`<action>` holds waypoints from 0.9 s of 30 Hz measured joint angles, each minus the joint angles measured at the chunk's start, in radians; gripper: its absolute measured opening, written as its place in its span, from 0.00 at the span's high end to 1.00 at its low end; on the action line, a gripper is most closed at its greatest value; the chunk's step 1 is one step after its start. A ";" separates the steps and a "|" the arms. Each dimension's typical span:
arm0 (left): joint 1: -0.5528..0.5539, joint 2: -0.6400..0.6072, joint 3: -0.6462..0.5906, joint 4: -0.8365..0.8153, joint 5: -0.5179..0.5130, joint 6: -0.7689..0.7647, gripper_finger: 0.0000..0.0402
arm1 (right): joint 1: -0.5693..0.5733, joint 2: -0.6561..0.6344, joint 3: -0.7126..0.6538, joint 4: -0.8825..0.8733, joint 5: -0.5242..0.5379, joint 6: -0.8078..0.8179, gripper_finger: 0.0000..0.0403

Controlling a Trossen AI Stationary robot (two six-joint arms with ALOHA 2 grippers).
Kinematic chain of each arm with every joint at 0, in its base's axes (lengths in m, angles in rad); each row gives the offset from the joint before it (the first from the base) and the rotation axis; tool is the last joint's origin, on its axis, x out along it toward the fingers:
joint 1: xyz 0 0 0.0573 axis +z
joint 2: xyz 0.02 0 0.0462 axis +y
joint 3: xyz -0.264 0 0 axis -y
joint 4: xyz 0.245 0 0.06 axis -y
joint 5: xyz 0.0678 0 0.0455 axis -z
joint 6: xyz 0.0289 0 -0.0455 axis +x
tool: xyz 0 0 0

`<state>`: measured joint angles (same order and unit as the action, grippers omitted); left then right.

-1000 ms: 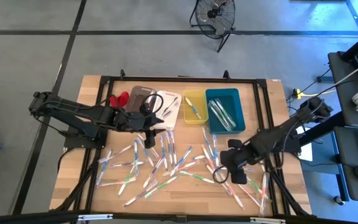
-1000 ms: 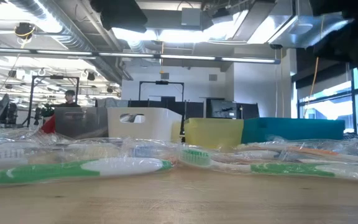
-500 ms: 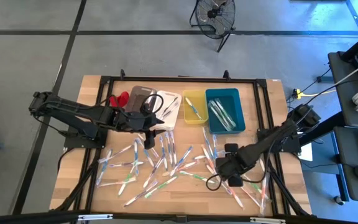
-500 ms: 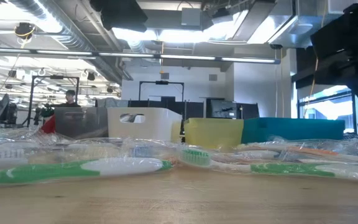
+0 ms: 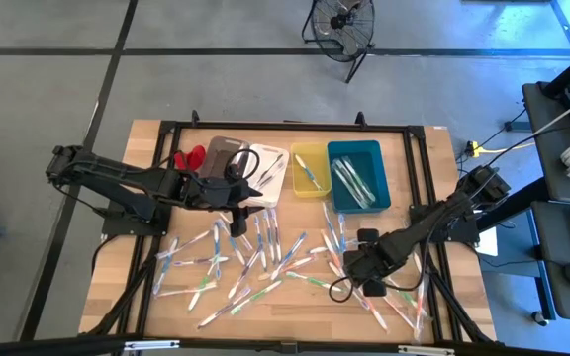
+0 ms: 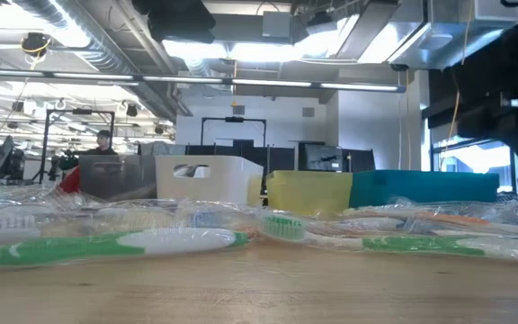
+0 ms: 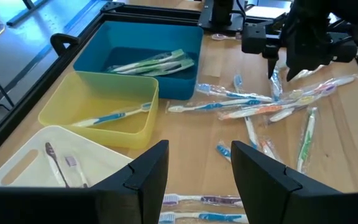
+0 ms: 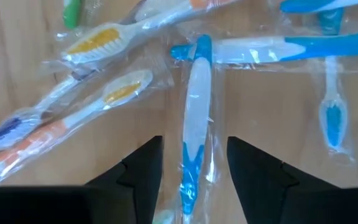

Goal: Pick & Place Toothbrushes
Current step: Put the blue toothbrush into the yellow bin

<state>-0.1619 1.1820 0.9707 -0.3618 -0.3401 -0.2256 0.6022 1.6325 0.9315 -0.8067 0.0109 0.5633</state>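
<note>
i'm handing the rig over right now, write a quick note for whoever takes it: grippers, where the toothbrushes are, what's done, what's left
Right gripper: open, empty, low over a blue-and-white toothbrush lined up between its fingers.
Left gripper: open, empty, waiting by the white bin.
Done: a few brushes lie in the teal bin, one in the yellow bin, some in the white bin.
Left: dozens of wrapped toothbrushes scattered on the table. Likely next: close on the lined-up brush.

Two black jointed arms, looped black cables; each claw (image 8: 190,163) with dark blocky fingers.
</note>
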 joint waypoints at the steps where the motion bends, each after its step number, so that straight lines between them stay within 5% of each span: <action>1: 0.000 0.000 0.000 0.000 0.001 0.000 0.58 | 0.000 0.000 -0.011 0.014 0.000 0.001 0.54; 15: 0.000 0.000 0.000 0.000 0.002 -0.015 0.58 | -0.003 -0.007 -0.141 0.235 -0.020 0.002 0.56; 27: 0.000 0.000 0.000 0.000 0.002 -0.023 0.58 | -0.020 -0.005 -0.139 0.222 -0.019 -0.025 0.85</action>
<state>-0.1619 1.1820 0.9707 -0.3619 -0.3386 -0.2489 0.5821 1.6279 0.7928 -0.5847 -0.0081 0.5381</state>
